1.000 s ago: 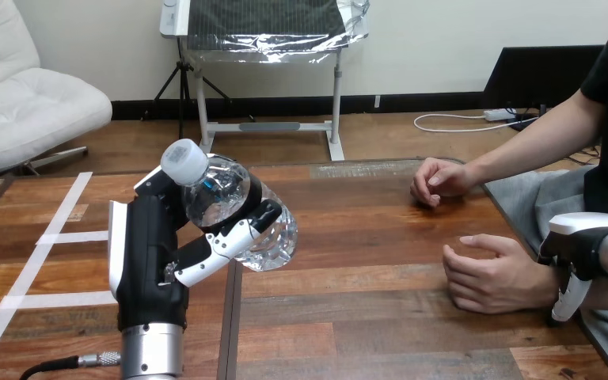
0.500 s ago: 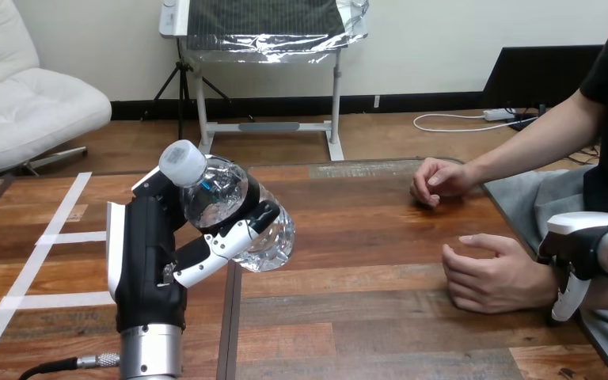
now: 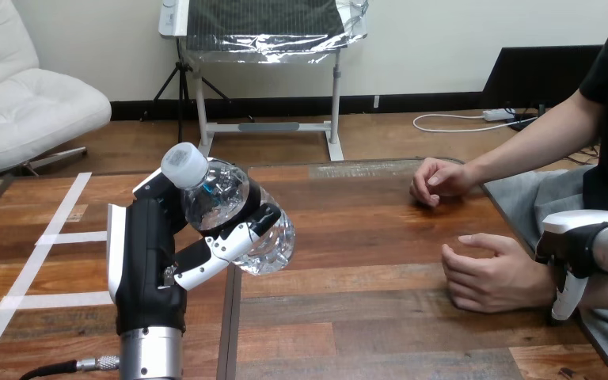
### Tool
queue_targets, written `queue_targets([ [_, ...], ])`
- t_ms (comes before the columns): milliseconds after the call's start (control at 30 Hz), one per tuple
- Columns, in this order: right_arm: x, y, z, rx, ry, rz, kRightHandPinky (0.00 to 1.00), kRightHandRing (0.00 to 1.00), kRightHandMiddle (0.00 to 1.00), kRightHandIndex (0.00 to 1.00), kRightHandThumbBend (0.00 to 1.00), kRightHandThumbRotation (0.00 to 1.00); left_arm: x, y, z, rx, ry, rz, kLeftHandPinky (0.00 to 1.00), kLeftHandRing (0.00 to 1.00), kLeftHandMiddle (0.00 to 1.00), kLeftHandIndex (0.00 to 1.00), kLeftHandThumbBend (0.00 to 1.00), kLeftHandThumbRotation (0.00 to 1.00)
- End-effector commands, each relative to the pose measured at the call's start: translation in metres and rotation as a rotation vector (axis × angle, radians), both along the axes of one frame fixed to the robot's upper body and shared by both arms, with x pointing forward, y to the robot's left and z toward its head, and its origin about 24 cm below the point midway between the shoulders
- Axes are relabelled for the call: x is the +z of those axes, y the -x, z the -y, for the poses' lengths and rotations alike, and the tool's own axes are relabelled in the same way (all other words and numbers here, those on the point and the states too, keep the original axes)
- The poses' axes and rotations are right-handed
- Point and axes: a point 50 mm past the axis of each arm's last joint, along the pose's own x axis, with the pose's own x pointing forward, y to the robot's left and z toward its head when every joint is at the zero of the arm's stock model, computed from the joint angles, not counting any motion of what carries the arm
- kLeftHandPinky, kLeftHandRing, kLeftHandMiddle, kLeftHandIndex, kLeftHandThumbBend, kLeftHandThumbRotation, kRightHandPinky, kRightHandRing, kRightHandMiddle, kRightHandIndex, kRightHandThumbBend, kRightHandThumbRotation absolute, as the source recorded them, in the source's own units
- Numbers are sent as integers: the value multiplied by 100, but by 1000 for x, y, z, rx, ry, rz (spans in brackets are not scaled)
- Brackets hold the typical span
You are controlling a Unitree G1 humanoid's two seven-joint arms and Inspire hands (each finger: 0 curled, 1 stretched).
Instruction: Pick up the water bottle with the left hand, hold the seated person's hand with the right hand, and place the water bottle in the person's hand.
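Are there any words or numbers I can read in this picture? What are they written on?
No text here can be read.
Water bottle, held in the left hand's fingers: a small blue mark shows through the clear plastic, too blurred to read.
Bottle cap: a greyish patch on its white top, too small to read.
White tape strips on the table: no writing on them.

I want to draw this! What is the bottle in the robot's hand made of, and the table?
The water bottle looks like clear, shiny plastic: you can see through it and its ridged wall glints. Its cap looks like white plastic. The table looks like wood with a smooth brown finish: planks and grain lines show.
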Motion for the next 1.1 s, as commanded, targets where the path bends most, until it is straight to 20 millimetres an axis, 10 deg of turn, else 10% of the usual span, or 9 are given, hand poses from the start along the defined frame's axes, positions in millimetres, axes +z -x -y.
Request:
queue_targets([
  [0, -49, 21, -22, 45, -58, -163, 61, 69, 74, 73, 67, 3, 24, -4, 2, -7, 18, 115, 41, 41, 43, 50, 62, 0],
  [633, -48, 21, -25, 49, -98, -76, 52, 66, 73, 64, 68, 0, 24, -6, 1, -15, 25, 117, 43, 42, 43, 50, 62, 0],
  [1067, -47, 22, -26, 62, -95, -45, 63, 72, 74, 58, 65, 0, 25, -7, 2, -19, 36, 120, 44, 41, 43, 50, 62, 0],
])
